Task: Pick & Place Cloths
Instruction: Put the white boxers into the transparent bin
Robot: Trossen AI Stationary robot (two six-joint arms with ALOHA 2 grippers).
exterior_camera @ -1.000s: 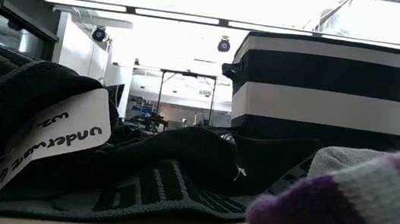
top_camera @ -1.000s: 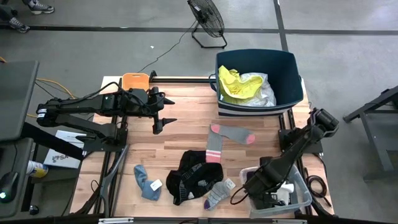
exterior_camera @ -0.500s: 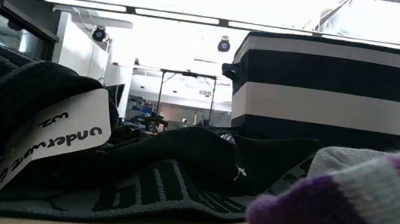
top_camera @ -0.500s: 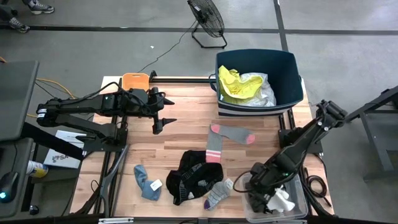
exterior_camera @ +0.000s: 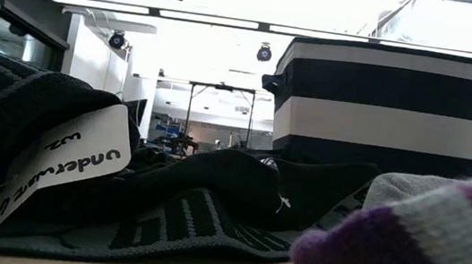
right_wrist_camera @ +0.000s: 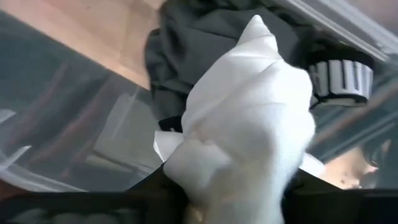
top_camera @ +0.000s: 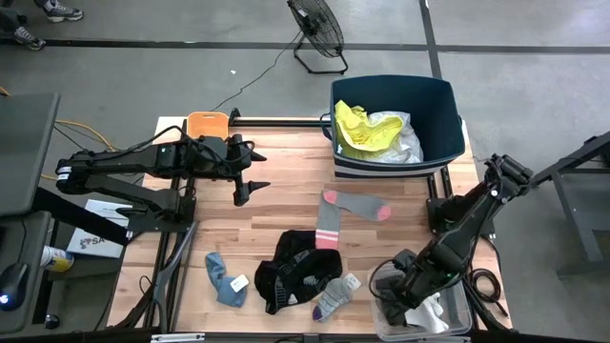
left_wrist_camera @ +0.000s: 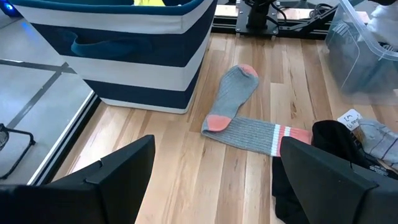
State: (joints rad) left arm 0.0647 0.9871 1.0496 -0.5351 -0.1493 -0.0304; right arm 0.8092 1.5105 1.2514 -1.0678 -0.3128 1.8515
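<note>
The right gripper (top_camera: 412,307) pinches a white cloth (right_wrist_camera: 245,130) over the clear bin (top_camera: 457,322); the left gripper (top_camera: 250,177) hangs open.

grey concrete floor (top_camera: 143,76) with a black floor fan (top_camera: 317,30), ceiling strip lights (exterior_camera: 223,19).

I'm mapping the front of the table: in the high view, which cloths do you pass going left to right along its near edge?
Blue-grey sock → black garment → grey sock with purple toe → white cloth in the right gripper.
</note>
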